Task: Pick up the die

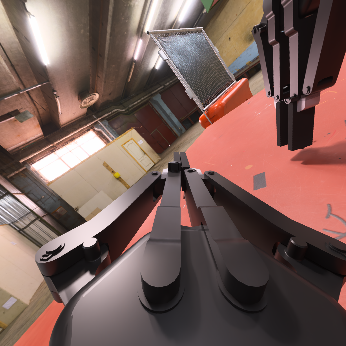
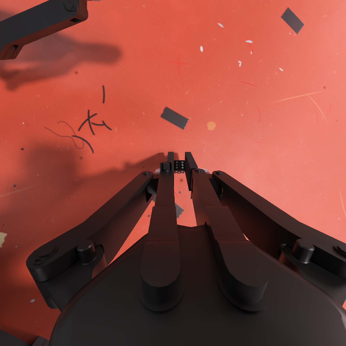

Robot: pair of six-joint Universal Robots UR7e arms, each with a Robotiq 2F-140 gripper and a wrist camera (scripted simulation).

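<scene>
A small black die (image 2: 179,166) with pale pips sits between the fingertips of my right gripper (image 2: 179,159), which is shut on it above the red table (image 2: 243,149). In the left wrist view the right gripper (image 1: 294,144) hangs at the upper right, pointing down just above the table (image 1: 262,149); the die is not visible there. My left gripper (image 1: 180,159) is shut and empty, its fingertips pressed together, tilted up over the table edge. Part of the left gripper (image 2: 37,24) shows at the upper left of the right wrist view.
Grey tape patches (image 2: 174,118) (image 2: 292,20) (image 1: 259,180) and scribble marks (image 2: 89,123) lie flat on the red table. Beyond the table edge stand a wire-mesh panel (image 1: 194,65) on an orange base (image 1: 224,103) and a hall with a door (image 1: 138,153).
</scene>
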